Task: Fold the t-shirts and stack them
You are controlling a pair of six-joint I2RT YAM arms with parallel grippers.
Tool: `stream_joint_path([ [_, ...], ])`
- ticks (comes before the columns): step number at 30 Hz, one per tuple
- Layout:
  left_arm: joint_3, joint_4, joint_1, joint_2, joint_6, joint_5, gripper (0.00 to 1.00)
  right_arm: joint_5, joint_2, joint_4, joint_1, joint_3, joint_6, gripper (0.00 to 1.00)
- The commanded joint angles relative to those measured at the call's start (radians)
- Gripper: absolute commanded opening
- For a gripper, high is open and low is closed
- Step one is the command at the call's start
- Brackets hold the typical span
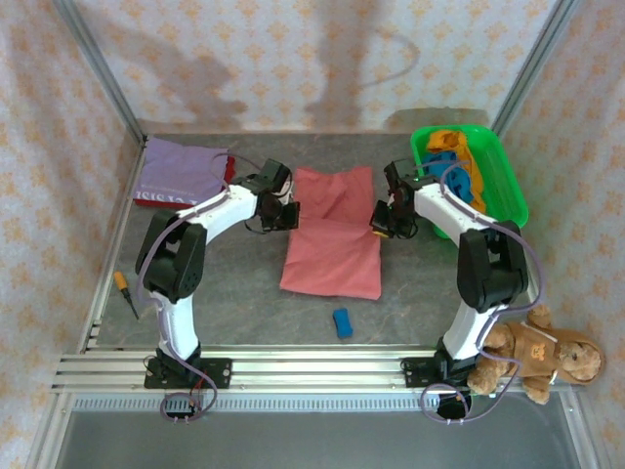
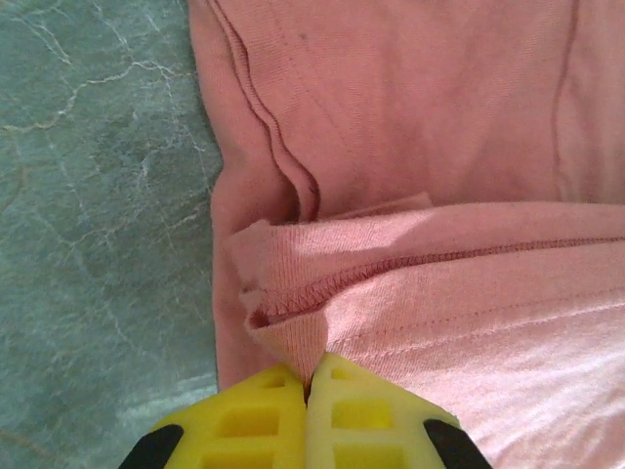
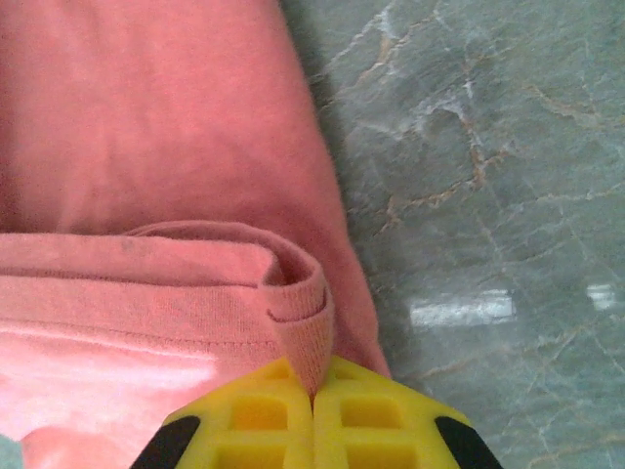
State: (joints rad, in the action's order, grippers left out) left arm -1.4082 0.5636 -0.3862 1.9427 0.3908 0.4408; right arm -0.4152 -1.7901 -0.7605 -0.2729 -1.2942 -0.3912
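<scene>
Top external, far L: orange-handled screwdriver lies on table nr the L rail.
Back L: lilac t-shirt folded flat; dark red t-shirt edge peeks out under its R side.
L gripper: yellow pads pressed together, pinching L corner of a folded-over hem on salmon-pink t-shirt.
Salmon-pink t-shirt, position: mid table, btwn both arms, flat apart from the pinched fold running across it.
Blue block: on table nr the shirt's front edge, not touching.
R gripper: pads pressed together, pinching R corner of the same fold.
Green bin: back R, holds orange t-shirt & blue t-shirt, bunched.
Teddy bear: front R, just beside R arm base.
</scene>
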Motion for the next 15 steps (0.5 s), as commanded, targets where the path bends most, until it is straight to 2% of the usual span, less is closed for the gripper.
stream_joint_path([
  [1,-0.051,0.027,0.000,0.054,-0.029,-0.044,0.00,0.021,-0.084,0.005,0.013,-0.038,0.044,0.00],
  [4,-0.085,0.055,0.001,0.090,-0.037,-0.077,0.00,0.016,-0.147,-0.037,0.020,-0.097,0.074,0.00],
  [7,-0.094,0.068,0.001,0.093,-0.035,-0.109,0.00,0.023,-0.167,-0.076,0.021,-0.139,0.097,0.10],
  [9,-0.067,0.039,0.000,0.060,-0.024,-0.114,0.00,0.030,-0.155,-0.089,0.022,-0.142,0.105,0.19],
  [12,-0.021,-0.001,0.000,-0.002,-0.012,-0.116,0.00,0.029,-0.127,-0.108,0.022,-0.140,0.109,0.27],
  [13,-0.007,-0.013,0.000,-0.021,-0.010,-0.117,0.00,0.031,-0.118,-0.111,0.022,-0.138,0.110,0.28],
  [15,0.020,-0.030,0.000,-0.064,-0.003,-0.115,0.00,0.024,-0.098,-0.116,0.020,-0.132,0.110,0.18],
])
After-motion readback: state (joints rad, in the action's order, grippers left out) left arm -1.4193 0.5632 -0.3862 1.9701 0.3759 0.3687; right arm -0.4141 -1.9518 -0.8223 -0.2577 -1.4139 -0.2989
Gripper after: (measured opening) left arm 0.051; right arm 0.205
